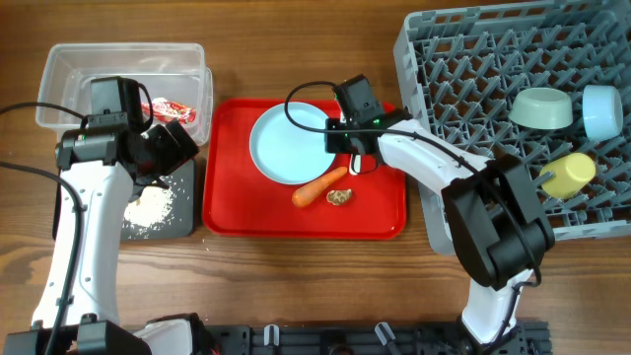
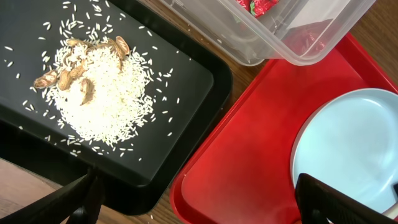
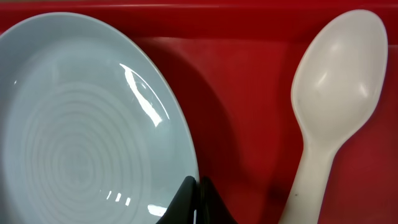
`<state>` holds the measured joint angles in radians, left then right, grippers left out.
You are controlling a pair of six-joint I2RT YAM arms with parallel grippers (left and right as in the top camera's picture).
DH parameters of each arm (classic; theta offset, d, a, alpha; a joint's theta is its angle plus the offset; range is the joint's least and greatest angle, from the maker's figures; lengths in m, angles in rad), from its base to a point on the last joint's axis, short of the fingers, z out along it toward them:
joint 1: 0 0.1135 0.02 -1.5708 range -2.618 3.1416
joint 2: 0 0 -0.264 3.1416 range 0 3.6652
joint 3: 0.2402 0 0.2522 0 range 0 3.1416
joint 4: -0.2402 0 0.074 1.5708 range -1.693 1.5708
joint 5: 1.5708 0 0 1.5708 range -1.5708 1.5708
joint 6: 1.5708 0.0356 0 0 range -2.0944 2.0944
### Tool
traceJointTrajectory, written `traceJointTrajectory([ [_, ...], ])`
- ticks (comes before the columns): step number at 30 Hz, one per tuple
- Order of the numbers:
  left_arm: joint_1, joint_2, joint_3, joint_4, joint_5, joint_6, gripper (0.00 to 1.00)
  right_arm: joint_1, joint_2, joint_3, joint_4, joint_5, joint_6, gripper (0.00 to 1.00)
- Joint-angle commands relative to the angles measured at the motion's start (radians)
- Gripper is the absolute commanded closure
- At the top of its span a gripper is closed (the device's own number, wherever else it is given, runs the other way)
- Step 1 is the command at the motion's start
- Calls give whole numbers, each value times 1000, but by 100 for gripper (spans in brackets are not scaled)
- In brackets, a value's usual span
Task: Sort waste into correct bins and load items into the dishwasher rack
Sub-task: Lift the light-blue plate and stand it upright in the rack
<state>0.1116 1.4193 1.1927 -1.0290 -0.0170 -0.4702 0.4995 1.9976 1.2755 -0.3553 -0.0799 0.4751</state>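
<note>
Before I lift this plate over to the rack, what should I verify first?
1. Right gripper shut on the rim of the pale blue plate: ok.
2. White spoon apart from the plate: ok, it lies beside it on the red tray.
3. Carrot clear of the plate's rim: cannot tell, they are very close.
4. Left gripper out of the path: ok, it is open and left of the plate, by the black tray.
5. Free pegs in the rack: ok, its left part is bare.
</note>
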Motion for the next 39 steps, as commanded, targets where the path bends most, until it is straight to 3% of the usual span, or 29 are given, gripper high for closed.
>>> traceJointTrajectory([
  [1, 5, -13, 5, 0, 5, -9, 0, -3, -59, 53, 3, 15, -3, 96],
  [10, 6, -13, 5, 0, 5, -9, 0, -28, -353, 56, -27, 320, -140, 96],
  [18, 6, -13, 5, 0, 5, -9, 0, -108, -527, 56, 1, 693, -449, 96],
  [25, 6, -13, 5, 0, 5, -9, 0, -267, -542, 56, 134, 864, -717, 96],
  [31, 6, -13, 5, 0, 5, -9, 0, -406, -535, 56, 205, 869, -935, 96],
  [39, 6, -13, 5, 0, 5, -9, 0, -452, -451, 52, 127, 870, -969, 96],
])
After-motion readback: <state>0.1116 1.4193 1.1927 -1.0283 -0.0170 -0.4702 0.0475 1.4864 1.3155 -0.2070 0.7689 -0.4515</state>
